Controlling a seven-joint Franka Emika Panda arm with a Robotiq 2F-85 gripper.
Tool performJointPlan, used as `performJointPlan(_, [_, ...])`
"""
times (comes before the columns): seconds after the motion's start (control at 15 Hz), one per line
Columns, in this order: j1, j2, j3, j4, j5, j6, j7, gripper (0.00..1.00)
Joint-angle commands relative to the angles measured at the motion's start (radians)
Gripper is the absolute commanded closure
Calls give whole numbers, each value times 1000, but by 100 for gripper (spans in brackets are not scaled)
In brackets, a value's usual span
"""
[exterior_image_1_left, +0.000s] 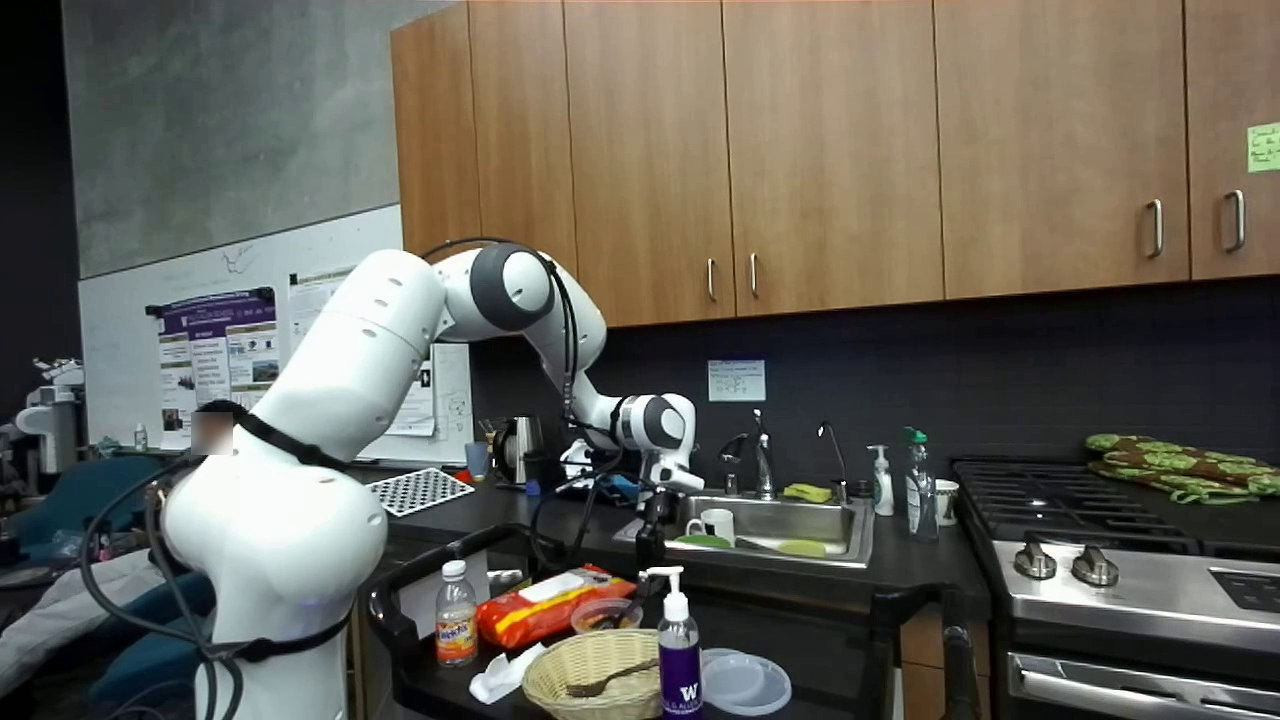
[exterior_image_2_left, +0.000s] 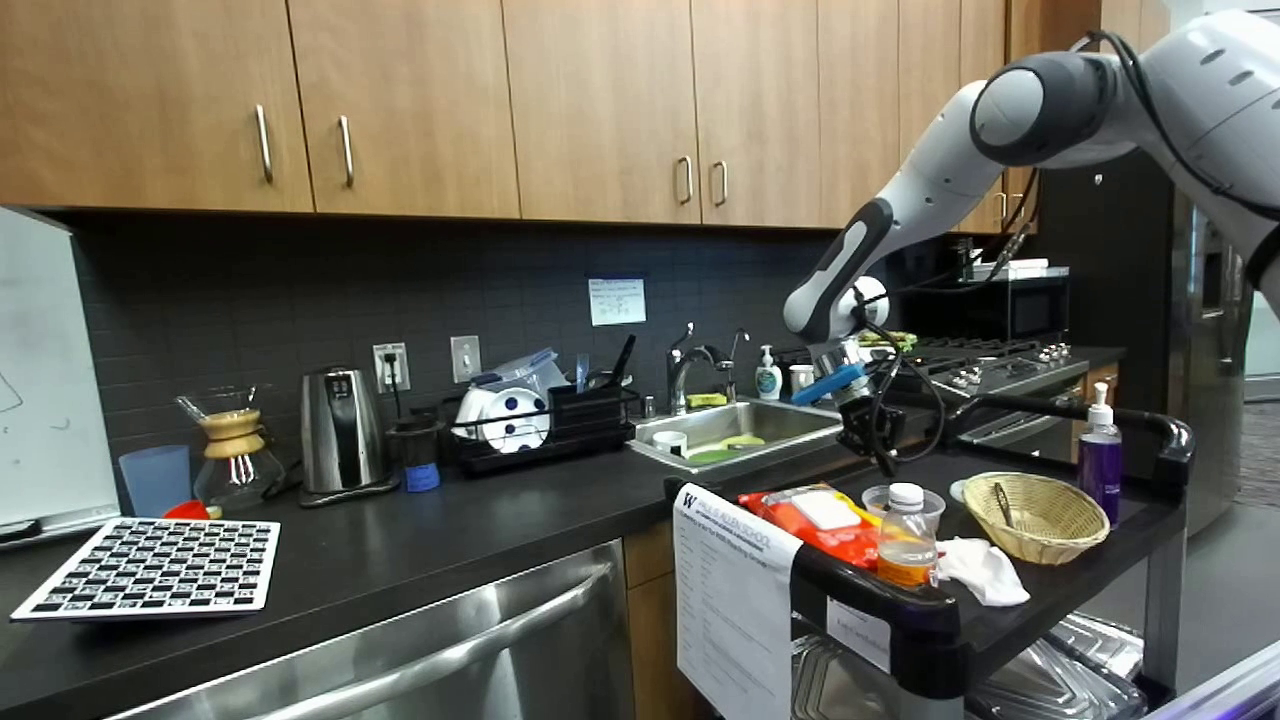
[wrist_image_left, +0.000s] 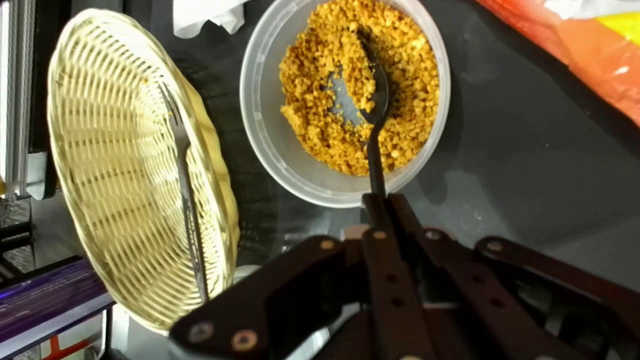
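Note:
My gripper is shut on the handle of a dark spoon in the wrist view. The spoon's bowl is inside a round clear plastic tub and carries some golden-brown crumbs. More crumbs lie around it, with a bare patch of tub floor beside the spoon. The fingertips are at or just outside the tub's rim as seen from the wrist. In both exterior views the gripper points down over the black cart, by the tub. The rest of the handle is hidden between the fingers.
Beside the tub are a wicker basket holding a fork, a red-orange bag and a white napkin. A clear bottle, a purple pump bottle and a clear lid stand on the cart. A sink lies behind.

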Motion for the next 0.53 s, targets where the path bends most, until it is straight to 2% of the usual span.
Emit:
performJointPlan(0.0, [-6, -27, -18, -16, -7, -3, 6, 99])
performJointPlan(0.47, [-11, 9, -15, 54, 8, -1, 4, 99])
